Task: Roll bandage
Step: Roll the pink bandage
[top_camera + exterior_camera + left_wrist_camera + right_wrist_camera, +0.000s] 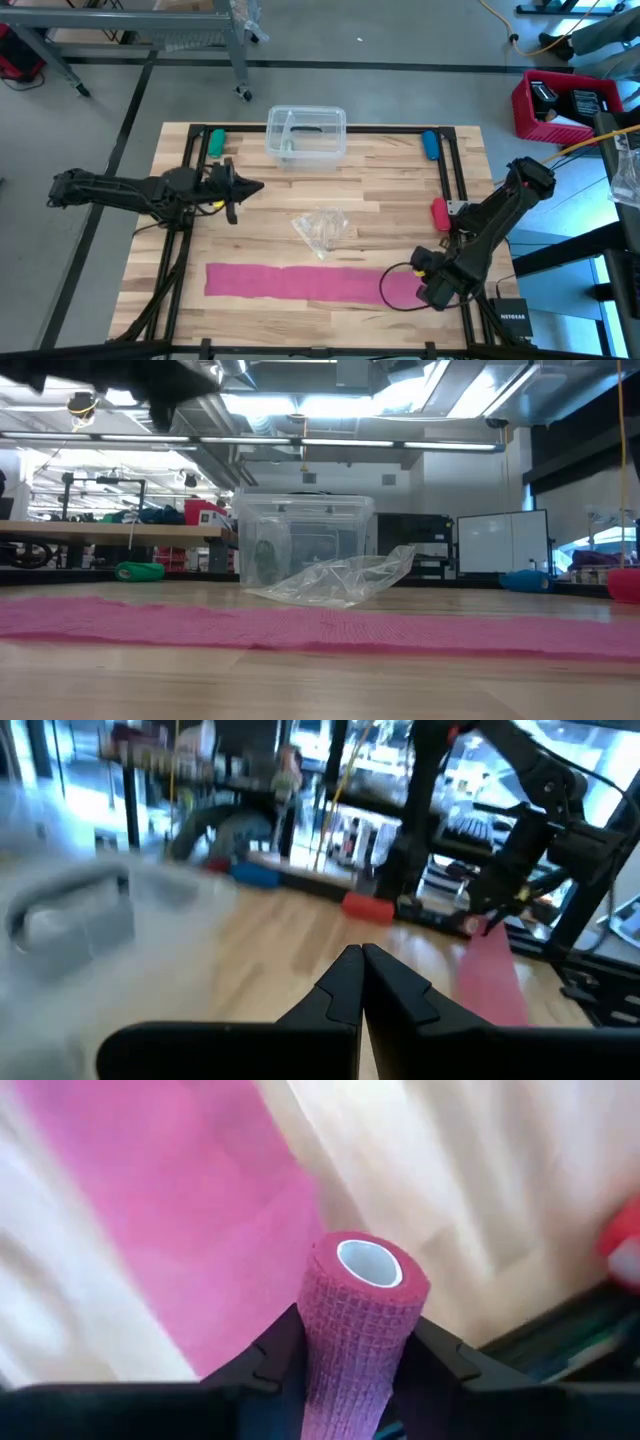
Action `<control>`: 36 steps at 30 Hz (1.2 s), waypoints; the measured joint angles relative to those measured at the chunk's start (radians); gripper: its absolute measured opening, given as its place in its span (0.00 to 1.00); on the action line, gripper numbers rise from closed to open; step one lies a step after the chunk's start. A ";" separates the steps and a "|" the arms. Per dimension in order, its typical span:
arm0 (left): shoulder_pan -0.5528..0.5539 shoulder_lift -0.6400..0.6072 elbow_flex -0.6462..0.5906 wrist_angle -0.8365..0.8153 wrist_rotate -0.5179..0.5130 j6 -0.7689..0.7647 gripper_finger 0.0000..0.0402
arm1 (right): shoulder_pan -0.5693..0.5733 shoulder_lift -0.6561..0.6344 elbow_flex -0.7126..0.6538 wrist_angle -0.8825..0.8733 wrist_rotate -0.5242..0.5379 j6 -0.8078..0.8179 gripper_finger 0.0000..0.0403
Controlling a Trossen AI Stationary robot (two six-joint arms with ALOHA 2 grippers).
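Observation:
The pink bandage (300,280) lies flat as a long strip along the near side of the wooden table. Its right end is wound into a small roll (362,1320) with a white core. My right gripper (360,1335) is at that near right end (432,290), points down and is shut on the roll. Over the table's left part my left gripper (240,190) is held level and shut on nothing, its fingertips (360,970) together. In the low view the strip (300,625) rests flat on the wood. My right gripper pinches the bandage roll by its curved sides (320,1345) between the two fingers, coming from above. The white-cored end (368,1263) faces the wrist camera. The unrolled strip (200,1210) runs from the roll away over the table.
A clear plastic box (305,135) stands at the far middle and a crumpled clear wrapper (322,230) lies mid-table. A small red object (440,212) lies right of the wrapper. A blue object (430,145) and a green one (215,142) lie near the far corners.

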 joint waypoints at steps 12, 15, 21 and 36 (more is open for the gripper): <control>-0.017 0.298 0.349 -0.157 0.001 0.232 0.00 | -0.292 -0.002 0.411 -0.112 0.343 -0.783 0.29; -0.033 0.389 0.437 -0.159 0.001 0.272 0.00 | -0.393 -0.002 0.418 -0.084 0.352 -0.997 0.29; -0.055 0.559 0.569 -0.166 0.008 0.203 0.00 | -0.590 -0.002 0.392 0.150 0.323 -1.348 0.29; -0.001 0.809 0.682 -0.179 0.034 0.118 0.21 | -0.801 0.025 0.335 0.477 0.045 -1.717 0.29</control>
